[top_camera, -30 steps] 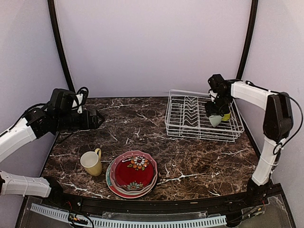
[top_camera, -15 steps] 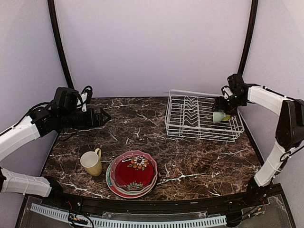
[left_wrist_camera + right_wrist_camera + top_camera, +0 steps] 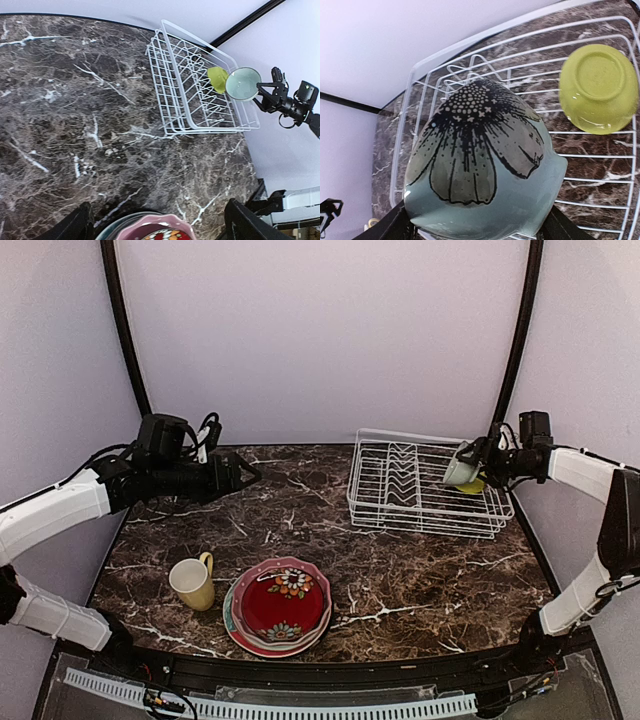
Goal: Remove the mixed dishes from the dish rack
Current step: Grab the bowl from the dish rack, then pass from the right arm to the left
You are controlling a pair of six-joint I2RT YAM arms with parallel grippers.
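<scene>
So my right gripper (image 3: 478, 462) had the pale blue cup (image 3: 480, 160) pinched, and over the last second I'd hauled it up off the dish rack (image 3: 420, 528) to just above its right end. Looked like only the lime-green bowl (image 3: 599, 89) was left inside the rack.

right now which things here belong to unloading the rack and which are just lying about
Part of the job:
dish rack; pale blue cup, gripped by the right tool over the rack; lime-green bowl, upside down in the rack; pale yellow mug and stack of plates, both outside the rack.

Just there:
marble table; black frame poles; white cable track at the near edge.
</scene>
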